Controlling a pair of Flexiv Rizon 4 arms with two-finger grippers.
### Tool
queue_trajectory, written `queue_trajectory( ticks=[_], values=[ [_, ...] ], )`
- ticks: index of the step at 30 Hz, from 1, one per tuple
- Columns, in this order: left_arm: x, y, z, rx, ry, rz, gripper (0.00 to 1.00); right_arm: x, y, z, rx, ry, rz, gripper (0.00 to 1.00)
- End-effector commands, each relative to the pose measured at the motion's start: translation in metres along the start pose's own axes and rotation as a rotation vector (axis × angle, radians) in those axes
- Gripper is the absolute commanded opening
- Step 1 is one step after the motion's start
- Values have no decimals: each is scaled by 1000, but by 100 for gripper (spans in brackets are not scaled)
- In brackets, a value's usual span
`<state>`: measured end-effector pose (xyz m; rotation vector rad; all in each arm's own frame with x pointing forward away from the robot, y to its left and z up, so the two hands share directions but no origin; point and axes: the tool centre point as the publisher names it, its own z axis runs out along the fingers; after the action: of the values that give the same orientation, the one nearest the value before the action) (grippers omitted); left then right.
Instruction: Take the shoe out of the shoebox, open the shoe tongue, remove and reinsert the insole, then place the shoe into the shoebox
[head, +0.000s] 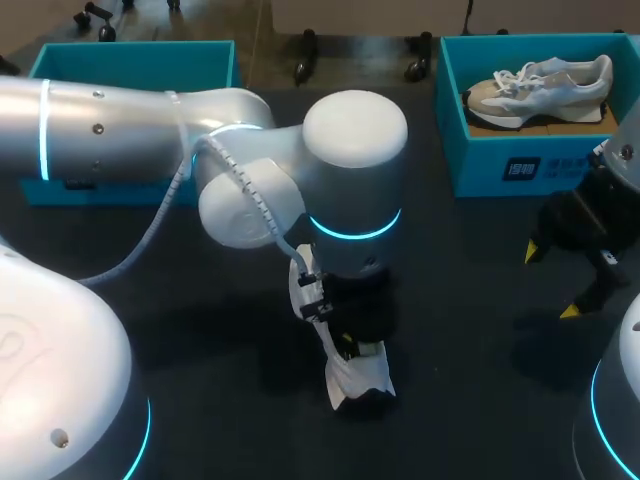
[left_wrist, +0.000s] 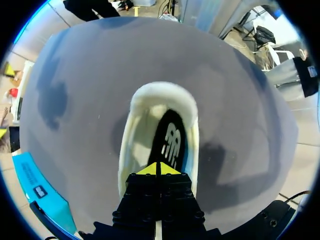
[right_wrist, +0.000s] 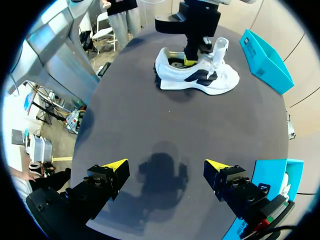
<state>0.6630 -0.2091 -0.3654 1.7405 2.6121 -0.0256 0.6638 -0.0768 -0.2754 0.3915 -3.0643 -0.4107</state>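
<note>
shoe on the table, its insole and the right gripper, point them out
shoe (right_wrist: 226, 80): right wrist view, on its white toe part.
insole (left_wrist: 170, 140): left wrist view, on the dark surface inside the shoe.
right gripper (right_wrist: 166, 167): right wrist view, midway between its yellow tips.

White shoe (head: 365, 380) with a dark side mark standing on its sole at lower middle under my left arm (head: 150, 130), black insole (left_wrist: 170, 142) lying inside it, teal shoebox (head: 130, 62) sitting open at upper left
</note>
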Motion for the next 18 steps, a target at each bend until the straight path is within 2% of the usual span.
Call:
queue_trajectory(
  ticks=[1,7,9,10,11,13,14,15,18],
  values=[
    [-8,4,-2,-5,16,-10,0,1,0,1,4,-2,0,100],
    [-7,3,-6,-21,32,-25,0,1,0,1,4,-2,0,100],
    [-6,4,-4,-22,39,-33,23,1,0,1,4,-2,0,100],
    [-5,5,-4,-21,41,-36,30,1,0,1,4,-2,0,100],
    [-3,5,-4,-20,42,-39,45,1,0,1,4,-2,0,100],
    [0,5,-5,-17,43,-42,88,1,0,1,4,-2,0,100],
    [2,6,-5,-15,43,-44,97,1,0,1,4,-2,0,100],
    [3,6,-5,-14,43,-45,100,1,0,1,4,-2,0,100],
    [8,8,-4,-11,43,-52,100,1,0,1,4,-2,0,100]
  ],
)
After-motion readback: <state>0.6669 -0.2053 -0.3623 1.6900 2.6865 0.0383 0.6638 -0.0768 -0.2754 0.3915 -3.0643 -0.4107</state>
